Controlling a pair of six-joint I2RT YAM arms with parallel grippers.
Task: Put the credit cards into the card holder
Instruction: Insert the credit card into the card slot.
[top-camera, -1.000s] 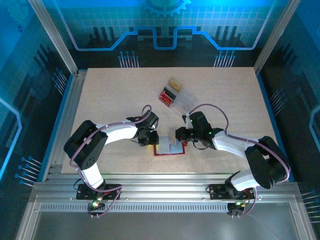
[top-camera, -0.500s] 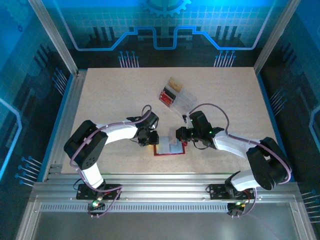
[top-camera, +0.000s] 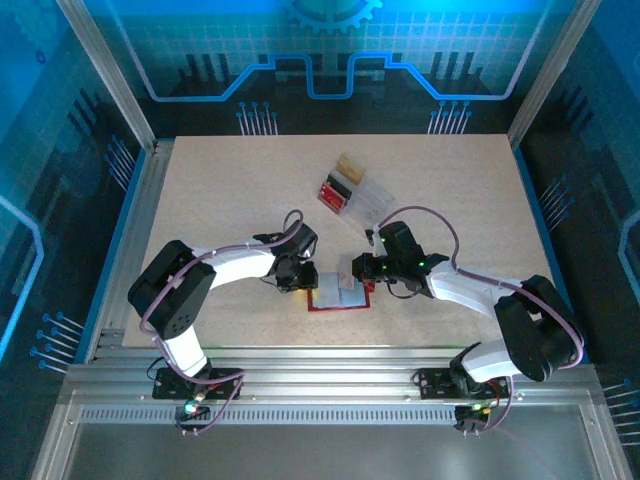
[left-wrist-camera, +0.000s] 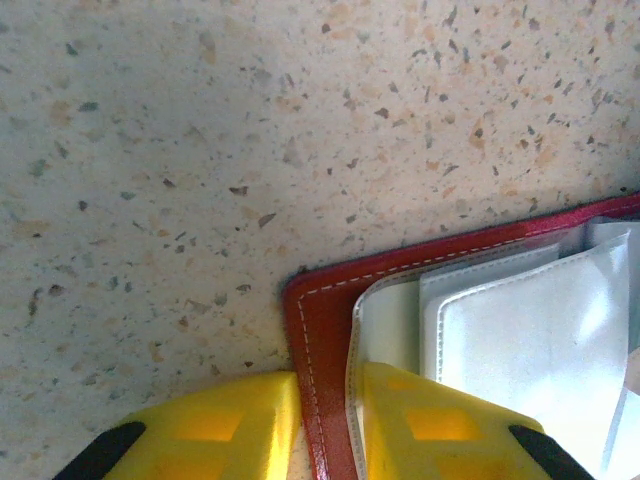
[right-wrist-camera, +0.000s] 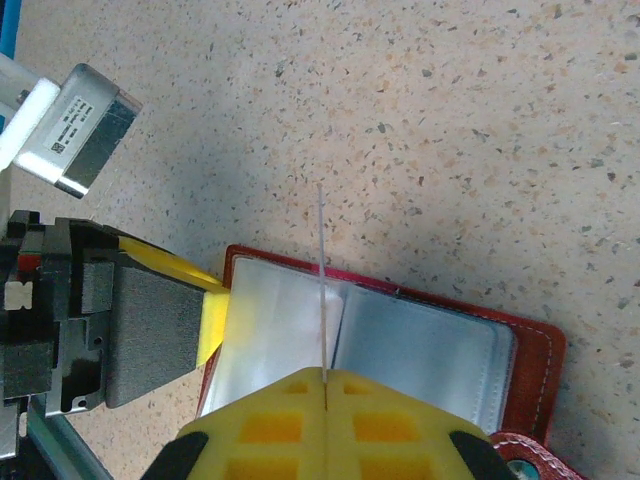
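The dark red card holder (top-camera: 340, 298) lies open on the table between the two arms, its clear pockets facing up. My left gripper (left-wrist-camera: 325, 385) is shut on the card holder's (left-wrist-camera: 318, 320) left cover edge, one yellow finger on each side. My right gripper (right-wrist-camera: 325, 380) is shut on a pale credit card (right-wrist-camera: 321, 270), seen edge-on and standing upright over the left pocket page near the fold of the card holder (right-wrist-camera: 430, 345). From above, the right gripper (top-camera: 357, 270) hangs at the holder's far edge and the left gripper (top-camera: 305, 283) at its left side.
A clear plastic box (top-camera: 365, 200) with dark red pieces and a tan block lies further back on the speckled table (top-camera: 220, 200). The left arm's dark finger mount (right-wrist-camera: 140, 330) stands close beside the holder's left edge.
The right gripper has shifted very slightly with the card over the holder. The left gripper has kept its hold and not moved.
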